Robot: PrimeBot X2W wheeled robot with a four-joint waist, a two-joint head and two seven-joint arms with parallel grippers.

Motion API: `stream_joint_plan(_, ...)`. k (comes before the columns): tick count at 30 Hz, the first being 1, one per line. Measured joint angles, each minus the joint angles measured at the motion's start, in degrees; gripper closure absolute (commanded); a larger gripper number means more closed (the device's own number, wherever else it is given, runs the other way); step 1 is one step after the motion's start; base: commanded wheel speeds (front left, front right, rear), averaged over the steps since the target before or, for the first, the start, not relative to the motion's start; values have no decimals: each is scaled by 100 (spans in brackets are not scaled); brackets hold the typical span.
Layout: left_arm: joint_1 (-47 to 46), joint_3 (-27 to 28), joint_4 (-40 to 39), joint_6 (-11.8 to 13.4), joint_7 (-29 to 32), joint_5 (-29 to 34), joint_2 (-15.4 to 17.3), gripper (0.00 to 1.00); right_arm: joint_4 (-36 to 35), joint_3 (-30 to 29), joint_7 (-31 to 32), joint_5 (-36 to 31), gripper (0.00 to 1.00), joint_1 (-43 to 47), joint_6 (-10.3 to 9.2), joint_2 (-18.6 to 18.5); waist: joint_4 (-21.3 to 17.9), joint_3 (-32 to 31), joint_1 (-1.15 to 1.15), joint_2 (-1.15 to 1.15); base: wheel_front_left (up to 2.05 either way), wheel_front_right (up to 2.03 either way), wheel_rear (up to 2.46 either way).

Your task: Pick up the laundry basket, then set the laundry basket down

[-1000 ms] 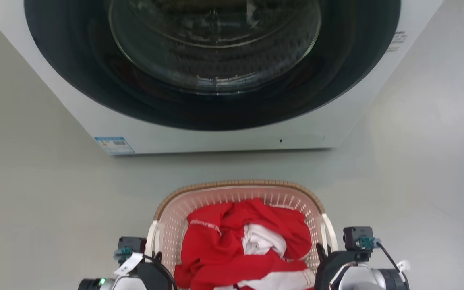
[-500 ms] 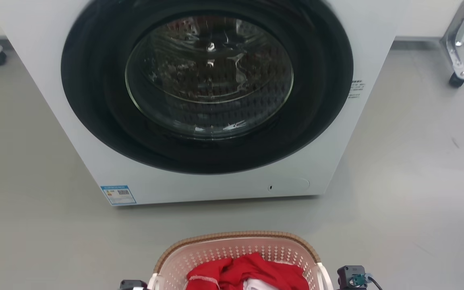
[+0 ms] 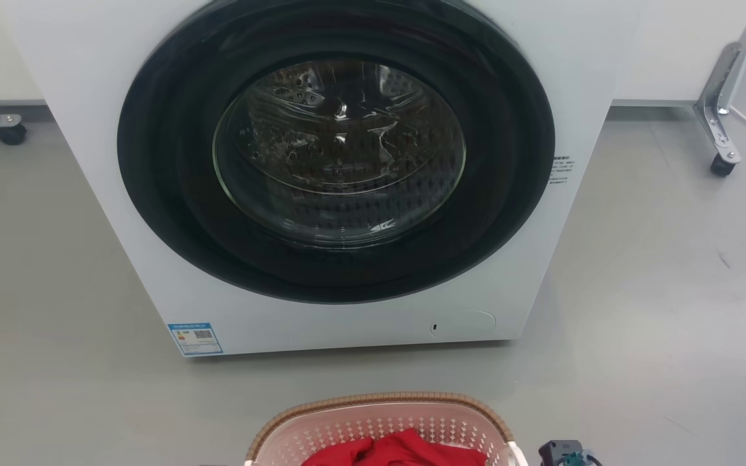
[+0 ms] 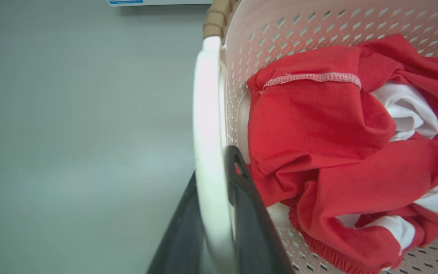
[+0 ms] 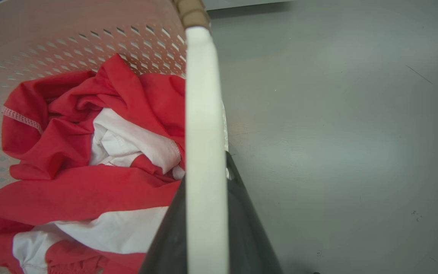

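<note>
1. Your left gripper [image 4: 213,167]: the two dark fingers sit either side of the white left handle [image 4: 207,114], one outside it and one inside, closed around it.
2. Your right gripper [image 5: 205,171]: same hold, its fingers clamped on the white right handle [image 5: 202,114], one on the floor side and one on the clothes side.
3. The laundry basket [image 3: 379,400]: pale pink, perforated wall [image 4: 280,30], brown woven-look rim. You will find it at the bottom edge of the head view, between your two grippers and directly in front of the washing machine, well apart from it. You cannot tell from these views whether its base touches the floor.
4. Contents: red and white clothes [image 4: 318,125], crumpled, lying loose inside the basket.
5. Floor [image 3: 638,291]: grey, smooth, lightly scuffed.
6. Washing machine [image 3: 120,162]: white front-loader beyond the basket, its round dark door [image 3: 334,149] shut, a blue label [image 3: 195,338] at the lower left corner of its front.
7. Far back: a metal leg on a black castor [image 3: 719,129] by the wall, to the right of the machine.
</note>
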Motion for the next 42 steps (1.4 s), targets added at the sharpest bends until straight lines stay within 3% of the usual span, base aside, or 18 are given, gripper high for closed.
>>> stream_joint_plan(42,101,-144,4,51,101,-296,7,100,156,553,-78,692,100,-28,-30,-4,2,8,1,1,0,0,0)
